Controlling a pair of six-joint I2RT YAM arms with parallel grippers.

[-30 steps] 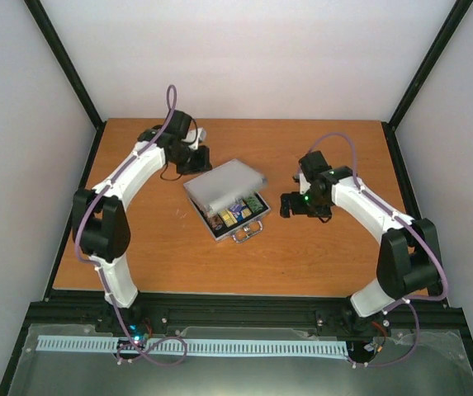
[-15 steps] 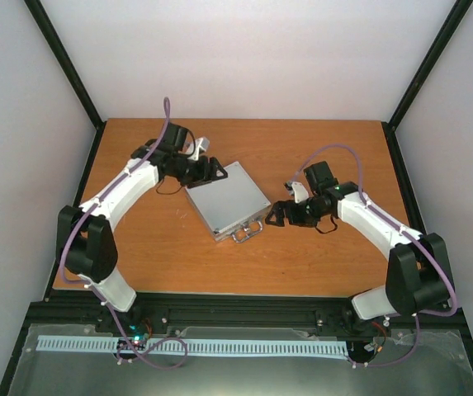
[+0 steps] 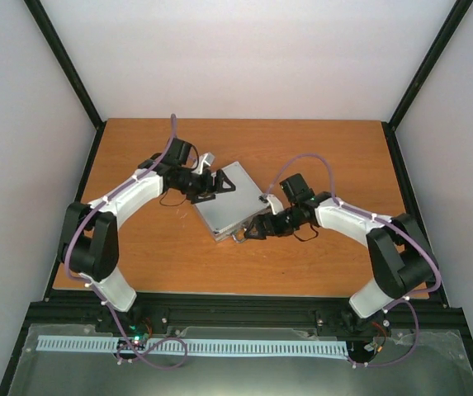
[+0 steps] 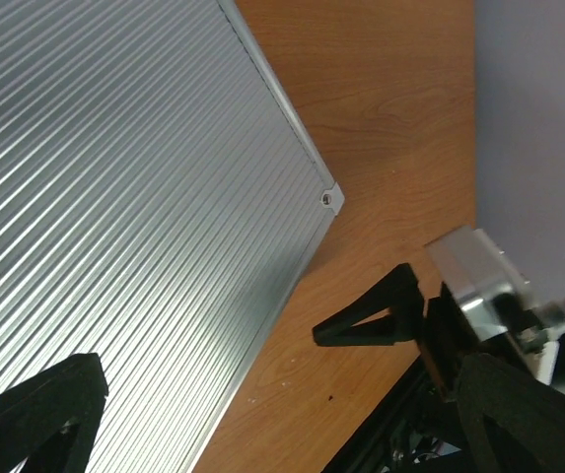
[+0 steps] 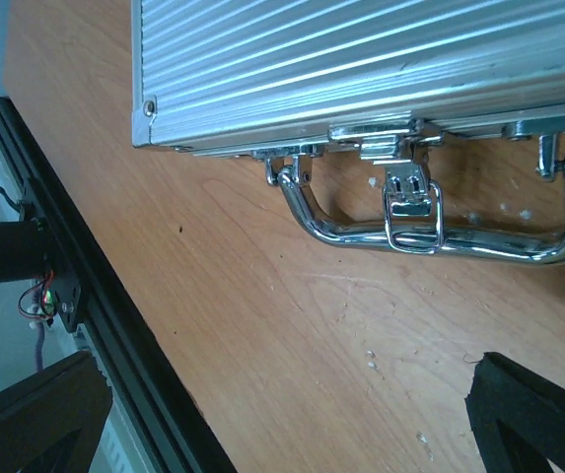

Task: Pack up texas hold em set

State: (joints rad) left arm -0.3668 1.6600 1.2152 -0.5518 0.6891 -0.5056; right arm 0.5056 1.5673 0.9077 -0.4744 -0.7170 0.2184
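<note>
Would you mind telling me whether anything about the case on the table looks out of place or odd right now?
One thing stands out. The silver case lies shut, diagonal to the edges of the table. In the right wrist view its latch dangles loose over the handle, apparently not fastened. Nothing looks spilled or damaged.
</note>
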